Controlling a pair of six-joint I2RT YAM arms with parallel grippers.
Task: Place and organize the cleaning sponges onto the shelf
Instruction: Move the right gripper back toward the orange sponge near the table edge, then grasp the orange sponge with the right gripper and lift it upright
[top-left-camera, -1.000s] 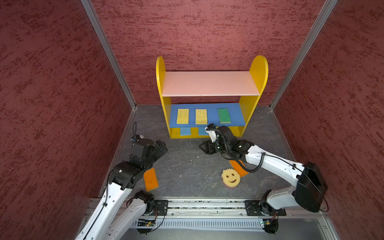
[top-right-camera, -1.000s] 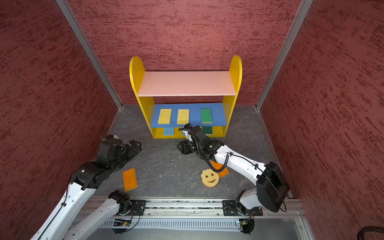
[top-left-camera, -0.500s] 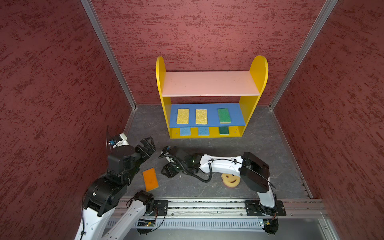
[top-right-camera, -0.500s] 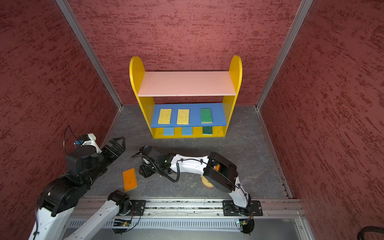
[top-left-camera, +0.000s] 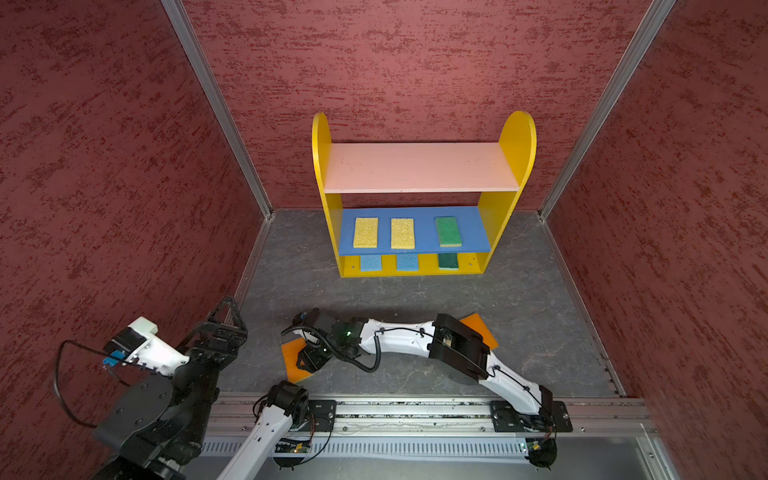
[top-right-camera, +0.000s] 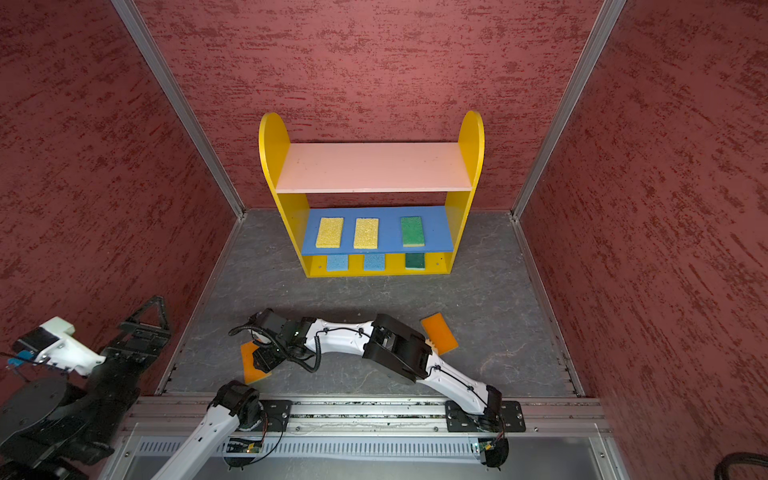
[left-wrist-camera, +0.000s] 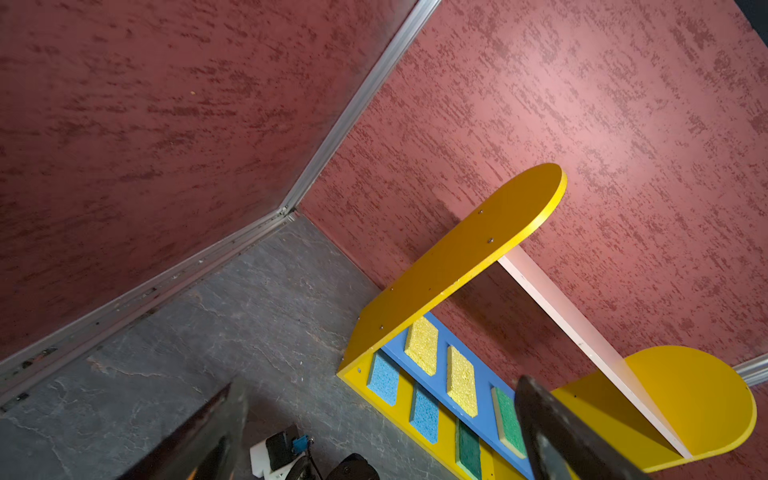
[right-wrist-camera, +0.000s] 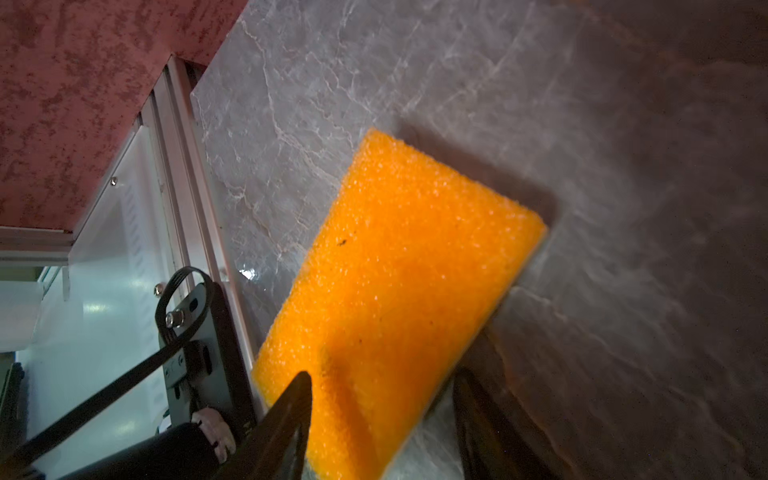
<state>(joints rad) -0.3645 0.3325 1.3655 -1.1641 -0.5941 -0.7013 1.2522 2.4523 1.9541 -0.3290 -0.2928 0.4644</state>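
Arm on your right reaches low across the worktop (top-left-camera: 415, 299), right pincer (top-left-camera: 308, 360) parted over an orange sponge (top-left-camera: 291, 374); your left pincer (top-left-camera: 220, 320) hangs raised, wide open.

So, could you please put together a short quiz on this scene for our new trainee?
1. Multiple choice: which board of the shelf carries no sponge? A) pink top board B) blue middle board C) yellow base
2. True or false: both green sponges lie on the same board.
3. Short answer: which gripper hangs over an orange sponge lying on the floor?
Key: 1. A. 2. False: one lies on the blue middle board, the other on the yellow base. 3. The right gripper, with its jaws apart.
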